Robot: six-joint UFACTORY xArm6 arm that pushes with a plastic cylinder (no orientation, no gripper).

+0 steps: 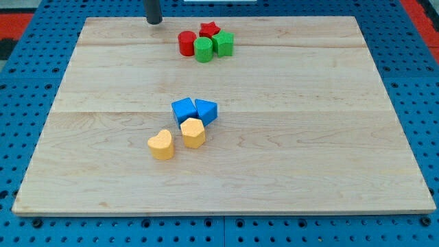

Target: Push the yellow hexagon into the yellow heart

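The yellow hexagon (193,133) sits near the board's middle, just below the blue blocks. The yellow heart (161,145) lies to its lower left, with a thin gap between them. My tip (154,21) is at the view's top, left of centre, far above both yellow blocks and left of the red and green cluster.
A blue cube (183,110) and a blue triangle (206,111) touch the hexagon's top side. At the view's top sit a red cylinder (186,43), a red star (209,29), a green cylinder (203,49) and a green star (223,44). The wooden board (309,151) lies on a blue pegboard.
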